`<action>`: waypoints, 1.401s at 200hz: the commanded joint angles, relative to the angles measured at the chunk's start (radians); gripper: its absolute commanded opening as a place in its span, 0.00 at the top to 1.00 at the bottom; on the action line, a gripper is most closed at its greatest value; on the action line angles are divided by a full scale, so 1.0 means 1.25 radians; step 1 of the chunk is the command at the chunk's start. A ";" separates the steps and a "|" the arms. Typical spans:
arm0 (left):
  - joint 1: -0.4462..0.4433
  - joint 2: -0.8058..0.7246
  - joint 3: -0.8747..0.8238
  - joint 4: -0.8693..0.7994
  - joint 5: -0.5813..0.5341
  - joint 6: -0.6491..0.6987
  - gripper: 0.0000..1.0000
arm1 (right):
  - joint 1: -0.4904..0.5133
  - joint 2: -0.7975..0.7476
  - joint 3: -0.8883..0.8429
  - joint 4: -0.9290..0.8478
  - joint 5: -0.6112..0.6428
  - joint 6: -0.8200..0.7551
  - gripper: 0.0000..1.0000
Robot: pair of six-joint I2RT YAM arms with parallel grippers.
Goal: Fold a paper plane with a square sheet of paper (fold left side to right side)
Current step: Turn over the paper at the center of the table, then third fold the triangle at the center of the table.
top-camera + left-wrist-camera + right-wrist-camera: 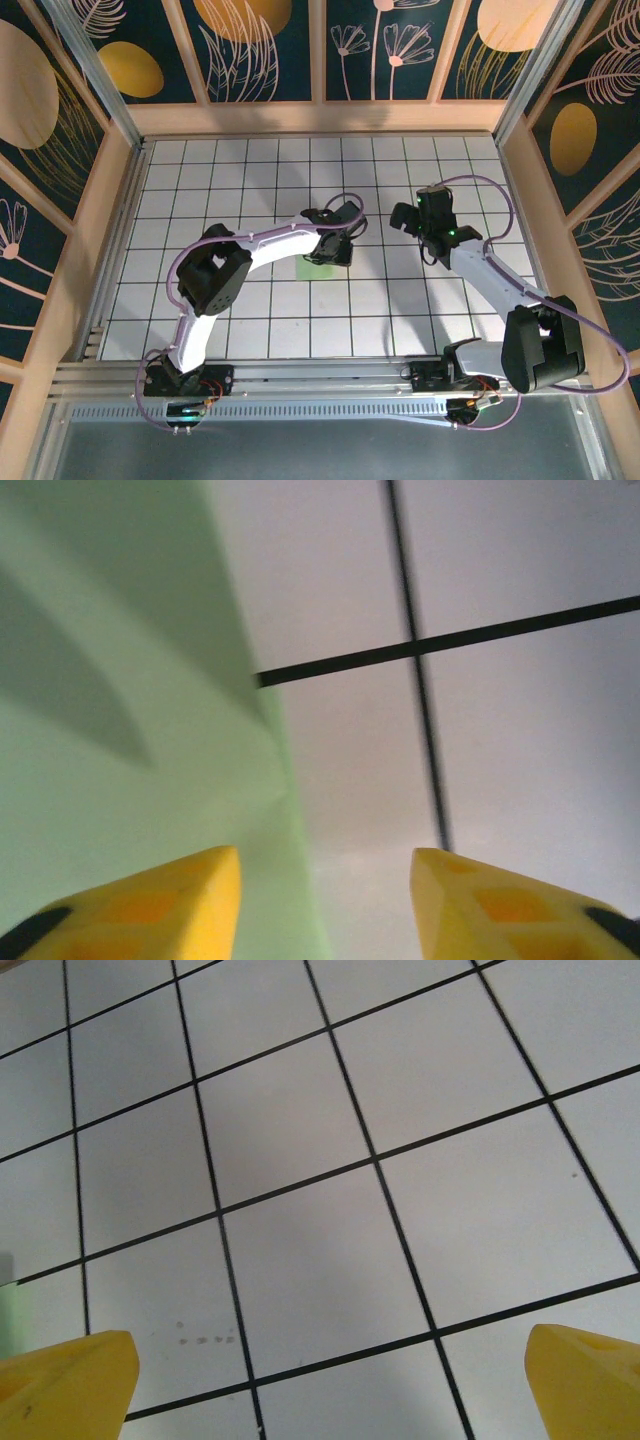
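Observation:
The pale-green sheet of paper [309, 268] lies flat on the white grid tabletop near the middle, mostly covered by my left gripper [328, 250]. How it is folded I cannot tell. In the left wrist view the paper [120, 730] takes up the left side, and its right edge runs down between the yellow fingertips [150, 905]. My left gripper [325, 905] stands open just above that edge, with nothing pinched. My right gripper [408, 216] hovers to the right of the paper, with the jaws wide open [328, 1385] over bare tiles. A green sliver of the paper [7, 1310] shows at that view's left edge.
The white tabletop [250, 170] with black grid lines is fenced by wooden walls [320, 118] at the back and both sides. A metal rail [300, 378] with both arm bases runs along the near edge.

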 commanded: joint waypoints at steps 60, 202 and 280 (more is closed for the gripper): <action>0.176 -0.314 -0.320 0.364 0.155 -0.062 0.42 | -0.002 0.056 0.010 0.068 -0.340 0.041 0.15; 0.372 -0.632 -0.782 0.611 0.105 -0.188 0.22 | 0.177 0.337 0.095 0.231 -0.548 0.208 1.00; 0.372 -0.566 -0.768 0.632 0.161 -0.174 0.24 | 0.205 0.452 0.152 0.258 -0.528 0.224 1.00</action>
